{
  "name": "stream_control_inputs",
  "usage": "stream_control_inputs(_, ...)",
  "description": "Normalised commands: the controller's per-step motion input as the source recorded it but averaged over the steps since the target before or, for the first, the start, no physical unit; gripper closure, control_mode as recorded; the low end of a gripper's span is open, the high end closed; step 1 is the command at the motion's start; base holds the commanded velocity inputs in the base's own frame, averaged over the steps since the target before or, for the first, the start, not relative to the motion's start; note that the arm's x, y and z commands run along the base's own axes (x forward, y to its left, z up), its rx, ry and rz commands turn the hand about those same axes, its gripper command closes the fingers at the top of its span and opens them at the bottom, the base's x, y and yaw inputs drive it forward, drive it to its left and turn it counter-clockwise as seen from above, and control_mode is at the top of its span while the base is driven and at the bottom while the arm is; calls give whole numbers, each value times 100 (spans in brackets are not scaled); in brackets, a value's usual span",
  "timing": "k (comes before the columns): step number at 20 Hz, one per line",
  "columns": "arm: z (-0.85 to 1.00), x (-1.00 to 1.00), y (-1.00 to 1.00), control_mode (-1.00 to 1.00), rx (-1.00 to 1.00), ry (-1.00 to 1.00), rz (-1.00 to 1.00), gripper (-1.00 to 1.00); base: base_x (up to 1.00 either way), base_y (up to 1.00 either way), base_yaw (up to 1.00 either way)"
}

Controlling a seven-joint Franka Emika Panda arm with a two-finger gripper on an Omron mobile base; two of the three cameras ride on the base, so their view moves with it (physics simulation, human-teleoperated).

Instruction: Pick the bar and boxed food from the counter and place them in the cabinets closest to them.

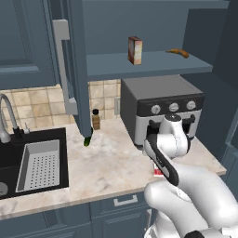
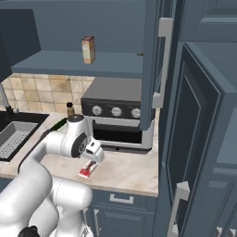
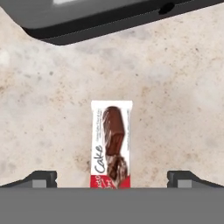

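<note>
The bar [image 3: 111, 144] has a white wrapper with a red end, a brown cake picture and dark lettering. The tabletop [image 3: 175, 109] is beige marbled stone. The boxed food [image 1: 135, 50] is tan-brown with a reddish side. The cabinets [image 2: 194, 139] are dark blue-grey with pale grey handles.

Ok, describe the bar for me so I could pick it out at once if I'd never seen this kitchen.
Find the toaster oven on the counter. Just in front of it, near the counter's front edge, the bar lies flat under the open gripper. It is the only red and white wrapper around, with a brown cake pictured on it and the word Cake, unlike the upright boxed food on the shelf above.
</note>
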Motion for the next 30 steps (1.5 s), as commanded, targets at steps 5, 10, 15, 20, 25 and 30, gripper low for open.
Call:
stream_control_inputs(5,-41,-8,0,-100,-2,0,0,-100,0,0,0)
stream_control_inputs(10,-47,-19,0,-100,0,0,0,-100,0,0,0)
stream_control_inputs(15,-45,-18,0,-100,0,0,0,-100,0,0,0)
stream_control_inputs(20,-49,-18,0,-100,0,-1,0,-100,0,0,0)
stream_control_inputs(25,-60,-22,0,-100,0,-1,0,-100,0,0,0)
stream_control_inputs(30,-71,-19,2,-100,-1,-3,0,-100,0,0,0)
